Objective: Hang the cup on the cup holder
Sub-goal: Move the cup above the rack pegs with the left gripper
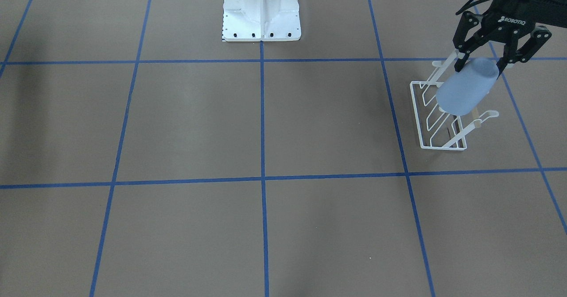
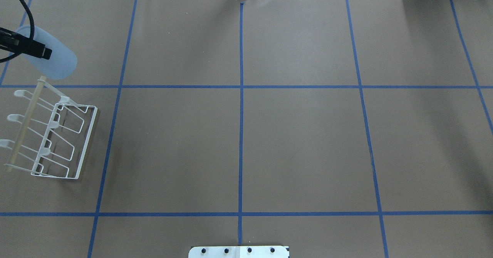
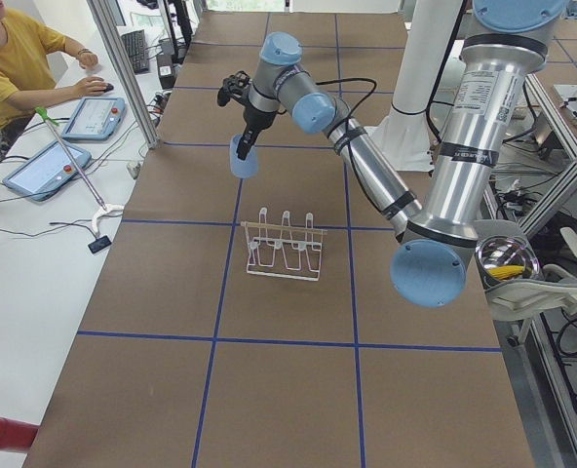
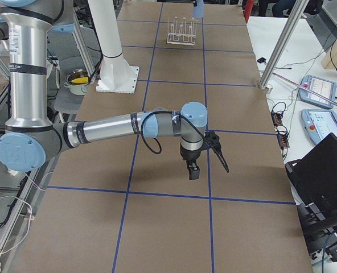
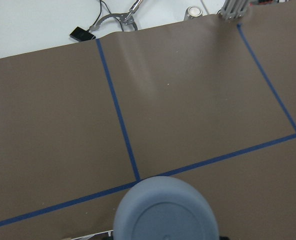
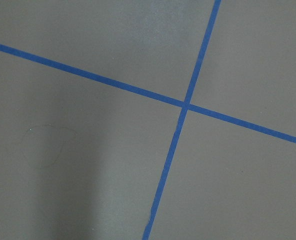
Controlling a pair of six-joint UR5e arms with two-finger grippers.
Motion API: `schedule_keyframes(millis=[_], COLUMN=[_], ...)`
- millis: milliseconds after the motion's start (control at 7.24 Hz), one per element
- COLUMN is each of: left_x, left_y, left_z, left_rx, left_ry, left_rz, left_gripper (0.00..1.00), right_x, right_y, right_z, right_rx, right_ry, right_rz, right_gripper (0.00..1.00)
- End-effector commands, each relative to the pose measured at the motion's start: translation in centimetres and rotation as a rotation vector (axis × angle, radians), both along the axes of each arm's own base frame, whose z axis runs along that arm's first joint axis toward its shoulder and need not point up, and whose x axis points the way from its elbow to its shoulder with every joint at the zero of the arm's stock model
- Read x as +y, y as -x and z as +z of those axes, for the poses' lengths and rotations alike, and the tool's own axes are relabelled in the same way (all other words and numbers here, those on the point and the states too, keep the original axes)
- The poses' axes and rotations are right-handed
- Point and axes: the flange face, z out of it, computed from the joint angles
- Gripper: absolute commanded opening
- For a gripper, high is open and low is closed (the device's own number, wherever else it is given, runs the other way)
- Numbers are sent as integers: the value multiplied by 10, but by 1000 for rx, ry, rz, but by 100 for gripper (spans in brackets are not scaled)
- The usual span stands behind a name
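Note:
The pale blue cup (image 1: pixel 465 91) hangs tilted in the air, bottom end up in my left gripper (image 1: pixel 479 68), which is shut on it. It sits just above the far end of the white wire cup holder (image 1: pixel 438 115). In the overhead view the cup (image 2: pixel 57 63) is at the far left, just beyond the holder (image 2: pixel 57 142) and its wooden rod. The left wrist view shows only the cup's bottom (image 5: pixel 163 210). My right gripper (image 4: pixel 205 162) hovers over the table far from the holder. I cannot tell whether it is open or shut.
The white robot base (image 1: pixel 261 13) stands at the table's middle edge. An operator (image 3: pixel 16 58) sits with tablets beside the far side. A metal bowl (image 3: pixel 506 258) is off the table near the left arm's base. Blue tape lines grid the brown table.

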Motion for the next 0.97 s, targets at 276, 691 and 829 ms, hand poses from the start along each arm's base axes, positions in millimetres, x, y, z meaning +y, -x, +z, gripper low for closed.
schedule_keyframes(millis=[276, 691, 829], left_x=[12, 1, -2], left_y=[-23, -31, -33], left_z=[44, 64, 68], left_rx=[-73, -58, -56], left_ry=[14, 1, -1], left_rz=[79, 75, 74], left_gripper=[0, 0, 0], right_x=[0, 0, 0], right_y=[0, 0, 0], right_z=[0, 0, 0], right_rx=[-1, 0, 0], right_ry=[0, 3, 4], right_rz=[3, 10, 11], right_gripper=[100, 100, 100])
